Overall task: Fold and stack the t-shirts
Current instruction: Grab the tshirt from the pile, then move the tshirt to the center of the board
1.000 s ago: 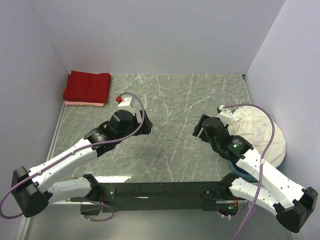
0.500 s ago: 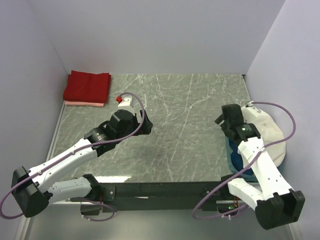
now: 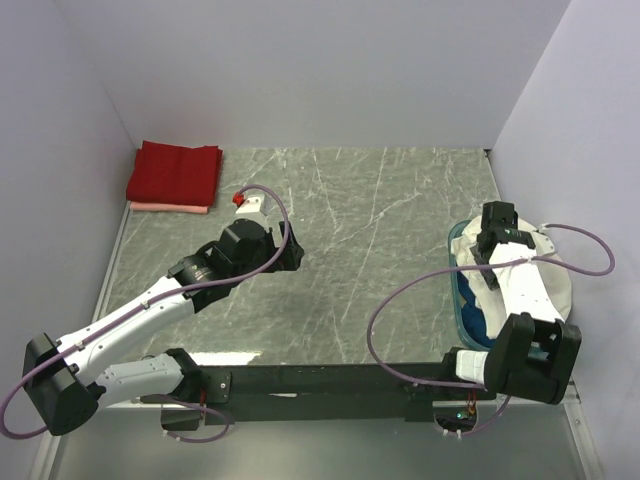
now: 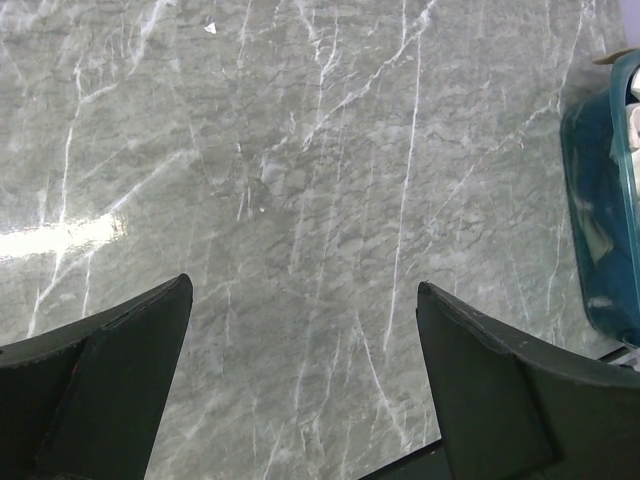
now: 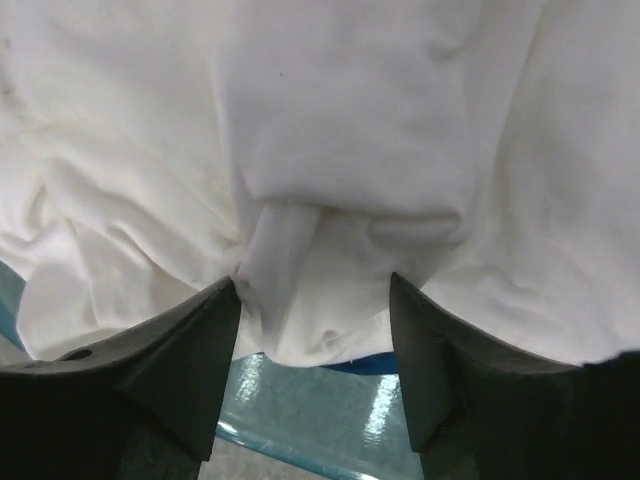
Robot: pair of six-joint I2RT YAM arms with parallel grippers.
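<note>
Overhead, right end effector (image 5: pixel 312 292) spread above bunched cream-white t-shirt (image 5: pixel 330 120), no clear long axis.

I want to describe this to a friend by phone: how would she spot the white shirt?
Go to the right edge of the grey marble table, where a teal basket sits. The white shirt is the crumpled heap filling that basket, under the right gripper. Unlike the red shirt and pink shirt in the far left corner, it is not folded.
</note>
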